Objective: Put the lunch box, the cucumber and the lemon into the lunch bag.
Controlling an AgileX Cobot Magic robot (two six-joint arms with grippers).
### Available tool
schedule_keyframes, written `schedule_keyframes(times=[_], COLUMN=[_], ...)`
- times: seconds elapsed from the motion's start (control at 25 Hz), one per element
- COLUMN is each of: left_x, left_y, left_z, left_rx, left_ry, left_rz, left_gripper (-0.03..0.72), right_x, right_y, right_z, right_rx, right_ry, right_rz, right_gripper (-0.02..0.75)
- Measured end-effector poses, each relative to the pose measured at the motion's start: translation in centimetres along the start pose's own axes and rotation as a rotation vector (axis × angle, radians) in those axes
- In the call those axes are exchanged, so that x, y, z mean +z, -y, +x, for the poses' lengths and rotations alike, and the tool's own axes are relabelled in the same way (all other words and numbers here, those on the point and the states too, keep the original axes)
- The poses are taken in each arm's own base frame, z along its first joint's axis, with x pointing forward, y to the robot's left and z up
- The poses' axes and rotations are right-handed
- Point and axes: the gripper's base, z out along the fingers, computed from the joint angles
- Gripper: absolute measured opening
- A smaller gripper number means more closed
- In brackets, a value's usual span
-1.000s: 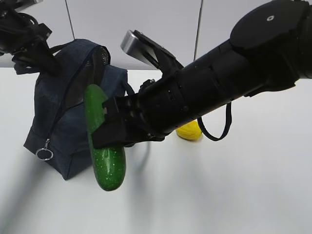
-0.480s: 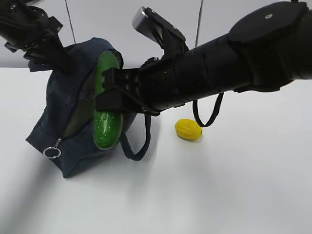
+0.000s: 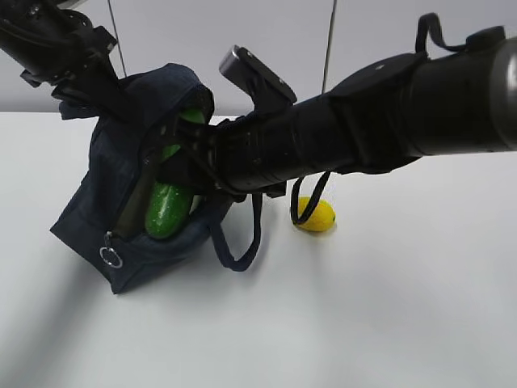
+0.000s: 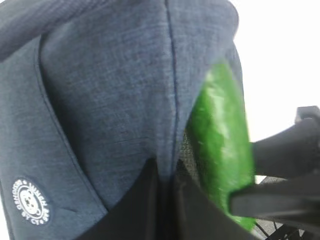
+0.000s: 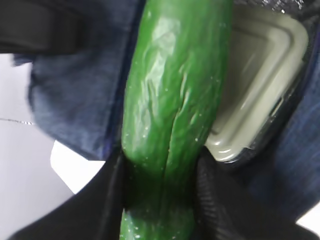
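Observation:
The navy lunch bag stands on the white table at left, its top held open. My left gripper is shut on the bag's upper edge. My right gripper is shut on the green cucumber and reaches into the bag's mouth; the cucumber's lower end is inside the opening. In the right wrist view the cucumber lies next to the lunch box, whose sage-green lid shows inside the bag. The yellow lemon lies on the table right of the bag, partly behind a strap.
A bag handle hangs in a loop over the table in front of the bag. The zipper's ring pull dangles at the bag's lower left corner. A pale wall stands behind the table.
My right gripper has carried the cucumber from in front of the bag into its open mouth. The left gripper has kept the bag's edge pulled up.

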Motion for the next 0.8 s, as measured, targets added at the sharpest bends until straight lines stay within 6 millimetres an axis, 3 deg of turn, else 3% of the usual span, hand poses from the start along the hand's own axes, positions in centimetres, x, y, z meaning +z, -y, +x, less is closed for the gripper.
schedule_keyframes(times=[0.48, 0.64, 0.8], left_x=[0.0, 0.0, 0.0], left_y=[0.0, 0.0, 0.0], left_z=[0.0, 0.0, 0.0], left_rx=[-0.001, -0.001, -0.001], left_ry=[0.001, 0.001, 0.001], left_rz=[0.002, 0.003, 0.003], left_gripper=[-0.002, -0.003, -0.003], right_x=[4.5, 5.1, 5.2], right_y=[1.7, 1.8, 1.9], right_z=[-1.6, -1.8, -1.8], right_rx=[0.011, -0.046, -0.062], right_ry=[0.056, 0.058, 0.058], right_rz=[0.013, 0.014, 0.016], right_gripper=[0.258, 0.262, 0.365])
